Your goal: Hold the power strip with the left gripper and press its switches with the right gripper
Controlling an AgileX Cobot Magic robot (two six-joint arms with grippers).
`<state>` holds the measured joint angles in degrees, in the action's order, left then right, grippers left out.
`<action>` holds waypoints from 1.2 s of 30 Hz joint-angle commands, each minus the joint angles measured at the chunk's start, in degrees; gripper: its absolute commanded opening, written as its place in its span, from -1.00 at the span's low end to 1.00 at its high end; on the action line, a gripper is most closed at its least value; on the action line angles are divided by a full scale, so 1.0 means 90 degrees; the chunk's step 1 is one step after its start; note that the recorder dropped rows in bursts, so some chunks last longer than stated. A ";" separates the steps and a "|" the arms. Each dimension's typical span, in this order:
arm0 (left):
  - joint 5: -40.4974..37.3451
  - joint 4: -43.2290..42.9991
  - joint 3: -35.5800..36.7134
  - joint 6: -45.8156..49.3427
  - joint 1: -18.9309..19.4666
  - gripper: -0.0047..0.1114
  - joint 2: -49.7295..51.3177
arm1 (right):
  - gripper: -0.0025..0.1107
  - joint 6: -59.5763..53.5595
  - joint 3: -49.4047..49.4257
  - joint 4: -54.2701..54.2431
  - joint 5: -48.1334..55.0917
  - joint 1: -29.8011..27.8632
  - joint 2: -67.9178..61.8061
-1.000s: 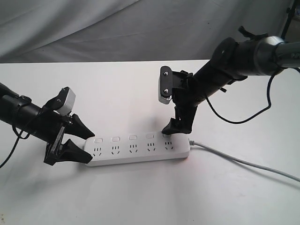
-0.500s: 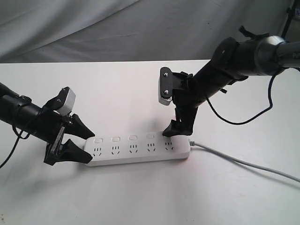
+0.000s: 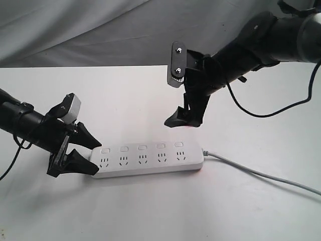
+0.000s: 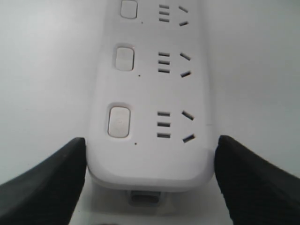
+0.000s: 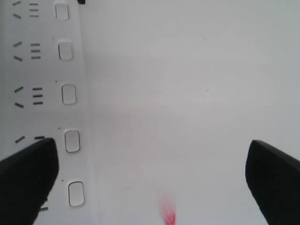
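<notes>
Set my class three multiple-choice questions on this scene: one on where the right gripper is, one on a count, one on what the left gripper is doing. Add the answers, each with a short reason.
1. Where is the right gripper?
A. Pressing a switch.
B. In the air over the table, clear of the power strip.
C. Lying flat on the table.

2. How many switches does the power strip have?
A. Three.
B. Four.
C. Five.

3. What is the left gripper doing?
A. Clamping the strip's end between its fingers.
B. Hanging open, well away from the strip.
C. Pushing a switch.

Answers:
1 B: the exterior view shows a gap between it and the strip.
2 C: five stand in one row along the strip.
3 A: the left wrist view shows a black finger against each side of the strip's end.
</notes>
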<state>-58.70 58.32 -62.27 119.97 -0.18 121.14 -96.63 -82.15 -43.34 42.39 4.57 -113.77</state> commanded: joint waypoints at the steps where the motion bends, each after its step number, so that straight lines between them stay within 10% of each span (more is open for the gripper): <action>1: 0.0385 -0.0493 0.0075 -0.0006 -0.0054 -0.10 0.0160 | 0.90 0.0093 0.0040 -0.0174 0.0065 0.0020 0.0366; 23: 0.0385 -0.0493 0.0075 -0.0006 -0.0054 -0.10 0.0160 | 0.78 0.0891 0.0040 -0.0686 0.0701 0.0020 0.1802; 31: 0.0385 -0.0493 0.0075 -0.0006 -0.0054 -0.10 0.0160 | -0.48 0.1434 0.0040 -0.0921 0.1037 0.0020 0.2031; 36: 0.0385 -0.0493 0.0075 -0.0006 -0.0054 -0.10 0.0160 | -0.84 0.1847 0.0040 -0.1061 0.1581 0.0008 0.2310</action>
<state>-58.70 58.32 -62.27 119.97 -0.18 121.14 -80.90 -82.15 -51.26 53.52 4.57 -93.98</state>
